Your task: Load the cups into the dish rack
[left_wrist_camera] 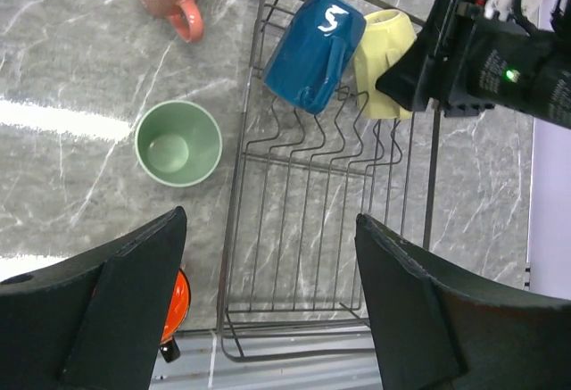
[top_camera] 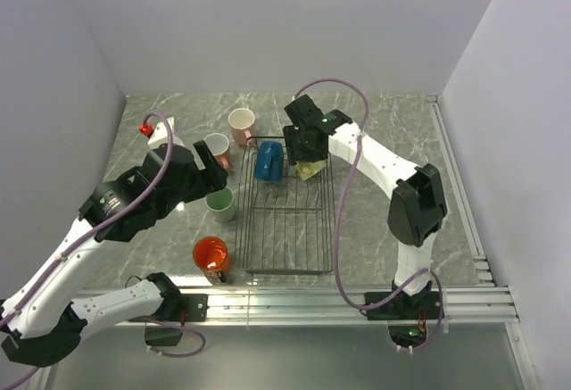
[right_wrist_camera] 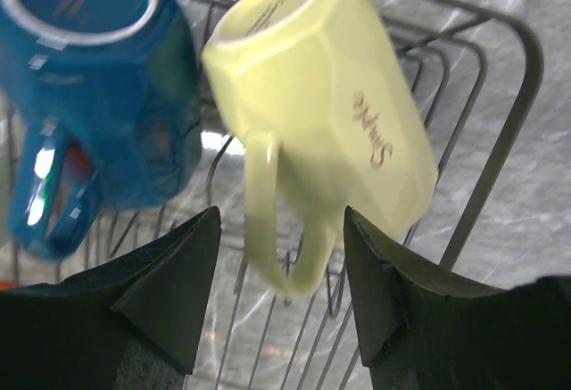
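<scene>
Pale yellow mug blurry beyond spread right hand; left hand spread too.

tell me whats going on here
Two arms are loading mugs into a wire rack. The blue mug and yellow mug lie at its far end; the right gripper is open over the yellow one. The left gripper hovers open, empty. The green mug, orange mug and two pink mugs sit on the table.

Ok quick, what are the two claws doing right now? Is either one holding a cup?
Left claw: open, holding nothing.
Right claw: open; the yellow cup sits just past its fingers, not gripped.
</scene>
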Motion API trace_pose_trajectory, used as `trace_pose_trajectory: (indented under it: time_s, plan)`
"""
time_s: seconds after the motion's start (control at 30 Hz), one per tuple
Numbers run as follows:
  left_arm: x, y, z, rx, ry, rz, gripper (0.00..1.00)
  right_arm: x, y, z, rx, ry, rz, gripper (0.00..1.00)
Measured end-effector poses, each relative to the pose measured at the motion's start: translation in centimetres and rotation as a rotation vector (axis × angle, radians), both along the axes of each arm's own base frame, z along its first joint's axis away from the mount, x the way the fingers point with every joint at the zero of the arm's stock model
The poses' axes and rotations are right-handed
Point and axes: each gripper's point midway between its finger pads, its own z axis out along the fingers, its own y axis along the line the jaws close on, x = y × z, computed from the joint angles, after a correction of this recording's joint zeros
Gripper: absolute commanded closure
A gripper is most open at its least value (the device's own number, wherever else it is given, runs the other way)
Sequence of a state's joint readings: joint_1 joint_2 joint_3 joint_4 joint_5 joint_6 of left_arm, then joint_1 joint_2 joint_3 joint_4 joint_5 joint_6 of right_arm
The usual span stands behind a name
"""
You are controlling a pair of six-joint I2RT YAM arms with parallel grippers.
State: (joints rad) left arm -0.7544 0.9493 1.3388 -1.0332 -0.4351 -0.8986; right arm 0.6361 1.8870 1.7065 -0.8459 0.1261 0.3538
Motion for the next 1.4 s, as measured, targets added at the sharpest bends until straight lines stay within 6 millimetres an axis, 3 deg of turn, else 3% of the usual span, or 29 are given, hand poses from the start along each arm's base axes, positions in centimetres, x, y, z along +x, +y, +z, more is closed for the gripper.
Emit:
trace_pose_trajectory:
  time_s: [0.07, 0.23, 0.27, 0.33, 0.37, 0.83, 1.13, 1.27, 1.4]
  plan:
    - [-0.3, 0.2, 0.0, -0.006, 0.006, 0.007, 0.2, 0.6, 0.0, -0.5, -0.026, -0.003, -0.007, 0.39]
    - [-0.8, 0.7, -0.5, -0.003, 0.032, 0.019, 0.2, 1.2, -0.7, -0.9, -0.113, -0.014, -0.031, 0.57]
    - [-0.9, 0.8, -0.5, -0.004, 0.032, 0.02, 0.2, 1.3, -0.7, -0.8, -0.127, -0.02, -0.031, 0.71]
    - [-1.2, 1.0, -0.4, -0.006, 0.031, 0.021, 0.2, 1.3, -0.6, -0.8, -0.152, -0.032, -0.031, 0.86]
    - [-1.3, 1.1, -0.5, -0.003, 0.034, 0.021, 0.2, 1.3, -0.4, -0.9, -0.163, -0.04, -0.031, 1.0]
    - [-1.4, 1.2, -1.6, 0.041, 0.065, 0.009, 0.21, 1.4, -0.4, -0.8, -0.188, -0.069, -0.077, 1.0]
    - [-0.9, 0.6, -2.0, 0.063, 0.076, -0.003, 0.22, 2.6, -3.4, 0.4, -0.148, -0.057, -0.205, 1.0]
    - [-1.0, 0.5, -2.0, 0.064, 0.077, -0.007, 0.22, 3.2, -4.4, 2.9, -0.086, -0.108, -0.26, 1.0]
    - [-1.1, 0.5, -2.1, 0.065, 0.08, -0.009, 0.23, 3.0, -5.5, 8.7, 0.022, -0.25, -0.295, 1.0]
